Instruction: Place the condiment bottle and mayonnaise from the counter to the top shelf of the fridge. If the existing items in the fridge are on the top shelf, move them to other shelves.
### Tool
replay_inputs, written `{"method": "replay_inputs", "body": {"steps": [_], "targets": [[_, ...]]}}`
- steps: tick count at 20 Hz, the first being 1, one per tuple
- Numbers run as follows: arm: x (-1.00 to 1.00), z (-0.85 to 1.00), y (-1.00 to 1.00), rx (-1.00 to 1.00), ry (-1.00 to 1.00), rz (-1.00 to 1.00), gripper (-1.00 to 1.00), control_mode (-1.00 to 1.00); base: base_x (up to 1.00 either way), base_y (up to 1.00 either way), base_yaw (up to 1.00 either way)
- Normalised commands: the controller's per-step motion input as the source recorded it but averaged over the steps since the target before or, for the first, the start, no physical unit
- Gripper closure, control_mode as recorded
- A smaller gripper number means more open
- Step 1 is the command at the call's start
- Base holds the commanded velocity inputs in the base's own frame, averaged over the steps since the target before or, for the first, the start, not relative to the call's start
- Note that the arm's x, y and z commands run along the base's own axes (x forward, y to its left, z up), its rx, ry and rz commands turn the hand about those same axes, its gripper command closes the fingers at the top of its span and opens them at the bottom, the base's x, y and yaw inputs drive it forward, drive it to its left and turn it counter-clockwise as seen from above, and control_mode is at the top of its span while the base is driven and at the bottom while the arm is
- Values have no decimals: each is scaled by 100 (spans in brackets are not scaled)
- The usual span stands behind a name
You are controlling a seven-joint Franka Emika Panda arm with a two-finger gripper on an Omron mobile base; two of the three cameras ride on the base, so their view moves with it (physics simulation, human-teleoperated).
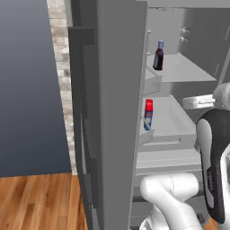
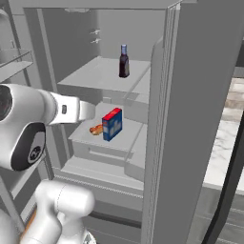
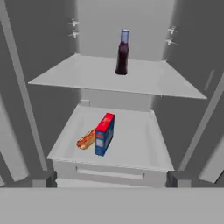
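With its thick grey door (image 1: 117,112) swung wide, the fridge (image 2: 86,38) shows its pale interior. The top shelf (image 3: 78,74) carries a dark condiment bottle (image 3: 122,52) with a pale blue cap, upright about midway between the front and back edges, about midway between the side walls. On the shelf below (image 3: 135,144) stands the red-and-blue pack (image 3: 105,133), left of centre and nearer the front edge, with a small orange item (image 3: 86,140) lying just beside it on its left. A strip of marble bench (image 2: 224,152) shows past the door. The jaws stand fully open and hold nothing.
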Motion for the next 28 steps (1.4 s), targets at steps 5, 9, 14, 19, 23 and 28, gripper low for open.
{"method": "replay_inputs", "body": {"steps": [5, 9, 14, 19, 23, 28], "targets": [[-76, -52, 6, -9, 27, 7, -100, -100, 0, 0, 0], [-20, -18, 1, -3, 9, 2, -100, -100, 0, 0, 0], [-1, -1, 0, -2, 0, 0, -100, -100, 0, 0, 0], [-29, -5, 0, -7, 1, 0, -100, -100, 0, 0, 0], [0, 0, 0, 0, 0, 0, -100, 100, -100, 0, 0], [0, 0, 0, 0, 0, 0, -100, 100, -100, -21, 0]]}}
